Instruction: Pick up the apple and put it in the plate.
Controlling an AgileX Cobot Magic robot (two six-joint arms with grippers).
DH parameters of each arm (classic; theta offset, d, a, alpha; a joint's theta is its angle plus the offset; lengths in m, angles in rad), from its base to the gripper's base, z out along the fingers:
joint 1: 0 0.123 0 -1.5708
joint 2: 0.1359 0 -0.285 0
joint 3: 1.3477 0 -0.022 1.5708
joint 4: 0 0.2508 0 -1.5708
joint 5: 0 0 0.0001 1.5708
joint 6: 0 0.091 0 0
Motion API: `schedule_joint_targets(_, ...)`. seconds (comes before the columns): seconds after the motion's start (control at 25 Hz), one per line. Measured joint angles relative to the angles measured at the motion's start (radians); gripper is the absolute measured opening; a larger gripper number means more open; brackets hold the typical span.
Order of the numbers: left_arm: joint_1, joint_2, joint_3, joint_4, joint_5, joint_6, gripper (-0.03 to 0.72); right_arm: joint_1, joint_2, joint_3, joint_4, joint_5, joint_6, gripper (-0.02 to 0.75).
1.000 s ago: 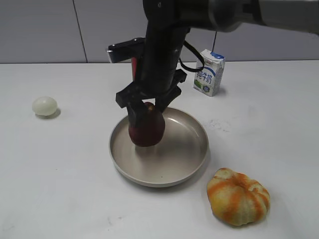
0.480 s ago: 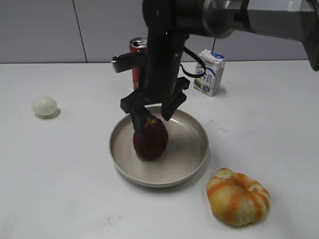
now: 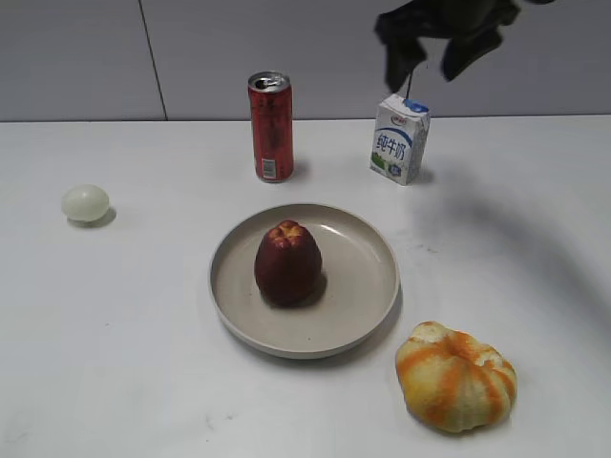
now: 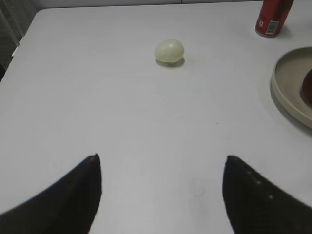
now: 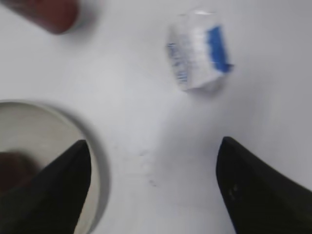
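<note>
Apple (image 3: 287, 262) upright inside plate (image 3: 361, 296); red can (image 3: 270, 126) and milk carton (image 3: 400, 139) stand behind, orange fruit (image 3: 456, 377) front-right; right gripper (image 3: 435, 50) spread apart aloft, left gripper (image 4: 161, 195) likewise spread.

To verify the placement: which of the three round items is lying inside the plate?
The dark red apple; it stands upright in the plate, while the pale egg-like ball and orange pumpkin-like fruit rest outside it.

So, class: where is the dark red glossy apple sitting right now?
In the exterior view, the dark red glossy apple stands upright inside the round beige plate, slightly left of its middle, in front of the red can.
</note>
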Motion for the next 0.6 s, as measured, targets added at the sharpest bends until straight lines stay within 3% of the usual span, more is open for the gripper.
schedule_joint_targets(0.28,0.000,0.000,0.000,0.000,0.000,0.000,0.589,-0.211,-0.118,0.014,-0.006,0.001,0.028,0.594)
schedule_joint_targets(0.6,0.000,0.000,0.000,0.000,0.000,0.000,0.589,-0.241,-0.366,0.294,-0.061,0.002,0.030,0.594)
